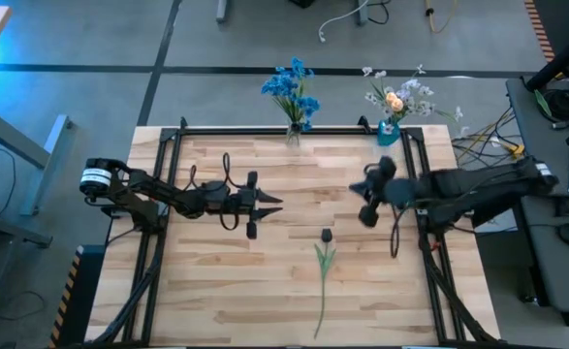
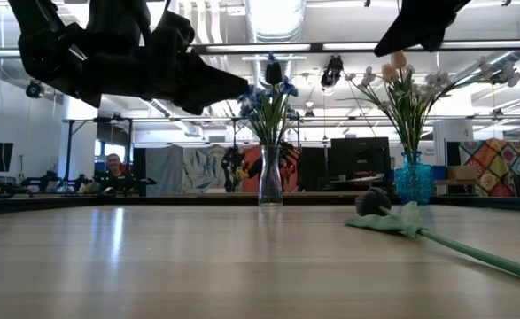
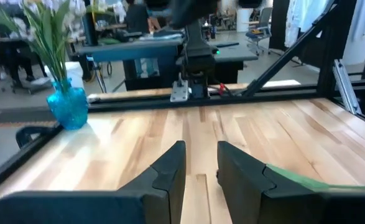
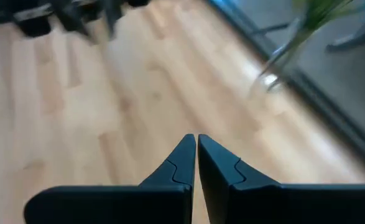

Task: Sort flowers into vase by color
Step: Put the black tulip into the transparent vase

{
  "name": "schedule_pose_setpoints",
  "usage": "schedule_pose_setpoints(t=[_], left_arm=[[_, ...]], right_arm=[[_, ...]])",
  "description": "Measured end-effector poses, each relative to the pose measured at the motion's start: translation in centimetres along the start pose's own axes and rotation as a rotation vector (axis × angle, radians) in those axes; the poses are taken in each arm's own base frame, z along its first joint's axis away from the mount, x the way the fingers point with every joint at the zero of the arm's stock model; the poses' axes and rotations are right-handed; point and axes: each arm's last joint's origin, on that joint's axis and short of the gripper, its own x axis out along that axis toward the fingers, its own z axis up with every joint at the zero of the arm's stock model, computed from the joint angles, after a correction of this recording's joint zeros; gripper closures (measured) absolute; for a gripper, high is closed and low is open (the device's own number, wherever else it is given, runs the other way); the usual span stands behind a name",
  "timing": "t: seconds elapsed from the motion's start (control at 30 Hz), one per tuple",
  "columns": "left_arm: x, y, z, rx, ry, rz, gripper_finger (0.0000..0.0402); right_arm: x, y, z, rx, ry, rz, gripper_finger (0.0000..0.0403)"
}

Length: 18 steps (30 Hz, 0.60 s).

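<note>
While both arms hang above the wooden surface [image 1: 216, 291], one dark-headed flower [image 1: 323, 267] lies flat on it toward six o'clock from the centre, its head pointing to twelve o'clock and its green stem running to the near edge; the left pincer [image 1: 274, 202] sits at about nine o'clock of centre, its fingers [image 3: 170, 168] a little apart and clamped on nothing; the right pincer [image 1: 366, 199] sits at about three o'clock, its fingers [image 4: 182, 155] pressed together, empty; at the twelve o'clock edge a clear vase [image 1: 293, 133] holds blue flowers [image 1: 292, 87]; to its three o'clock a blue vase [image 1: 388, 129] holds white and pale orange flowers [image 1: 400, 97].
</note>
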Motion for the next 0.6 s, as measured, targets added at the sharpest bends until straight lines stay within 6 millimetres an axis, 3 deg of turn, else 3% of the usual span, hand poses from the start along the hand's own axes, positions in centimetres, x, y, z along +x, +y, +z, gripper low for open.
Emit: schedule_pose_setpoints(t=[0.3,0.6], left_arm=[[0.0,-1.3,-0.2,-0.011,0.027,-0.046,0.0324],[0.0,-1.6,-0.4,-0.016,0.052,-0.058,0.0324]], right_arm=[[3.8,6.2,-3.5,0.164,0.225,0.047,0.0377],[7.9,8.9,-6.6,0.354,0.377,-0.049,0.0268]])
